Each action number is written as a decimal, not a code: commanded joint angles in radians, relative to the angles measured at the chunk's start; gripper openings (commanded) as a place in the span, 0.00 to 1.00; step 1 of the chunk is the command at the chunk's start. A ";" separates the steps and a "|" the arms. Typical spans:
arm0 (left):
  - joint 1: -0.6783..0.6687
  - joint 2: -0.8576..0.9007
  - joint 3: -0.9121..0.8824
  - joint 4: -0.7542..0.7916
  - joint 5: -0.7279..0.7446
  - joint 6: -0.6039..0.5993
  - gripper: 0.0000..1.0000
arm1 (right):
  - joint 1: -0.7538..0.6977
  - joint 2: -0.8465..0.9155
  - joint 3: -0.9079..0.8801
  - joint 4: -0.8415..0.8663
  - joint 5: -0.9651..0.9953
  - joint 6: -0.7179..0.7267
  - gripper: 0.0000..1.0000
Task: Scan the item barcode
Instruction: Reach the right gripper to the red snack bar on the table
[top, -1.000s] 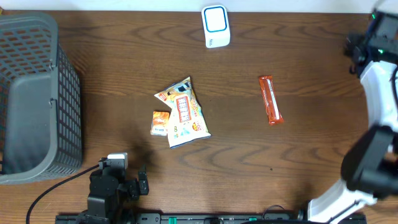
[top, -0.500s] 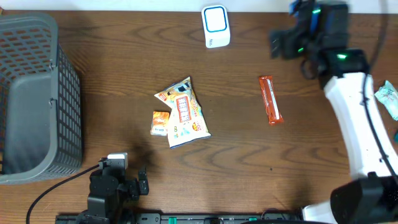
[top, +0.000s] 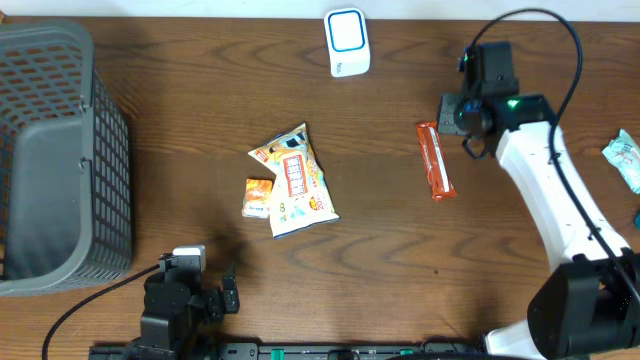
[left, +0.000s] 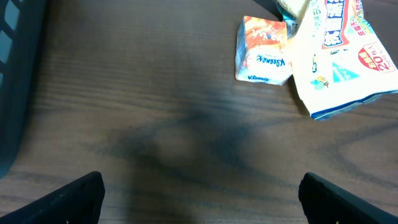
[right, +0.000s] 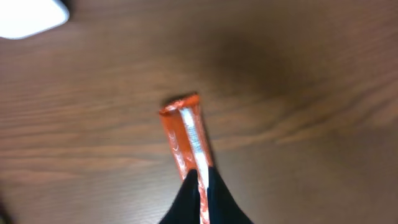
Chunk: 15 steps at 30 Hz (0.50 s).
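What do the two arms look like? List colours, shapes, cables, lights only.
The right arm has long white shells between black joints, a green light at its black wrist, and a thin black cable arching above. Its black jaws taper to narrow tips. The left arm is black and blocky, with a small pale box on top and a black cable trailing off.

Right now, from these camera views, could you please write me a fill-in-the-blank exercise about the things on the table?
1. The tissue pack beside the snack bag carries the brand name ___.
2. The gray basket stands at the ___ side of the table.
3. The right pincer is ___, with its tips over the orange snack bar.

Missing words: Kleenex; left; shut.
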 joint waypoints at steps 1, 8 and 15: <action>-0.003 -0.001 0.001 -0.006 -0.008 -0.001 1.00 | -0.013 0.034 -0.100 0.093 0.095 0.069 0.01; -0.003 -0.001 0.001 -0.006 -0.008 -0.001 1.00 | -0.053 0.178 -0.157 0.264 0.072 0.068 0.02; -0.003 -0.001 0.001 -0.006 -0.008 -0.001 1.00 | -0.052 0.296 -0.157 0.346 -0.118 -0.012 0.01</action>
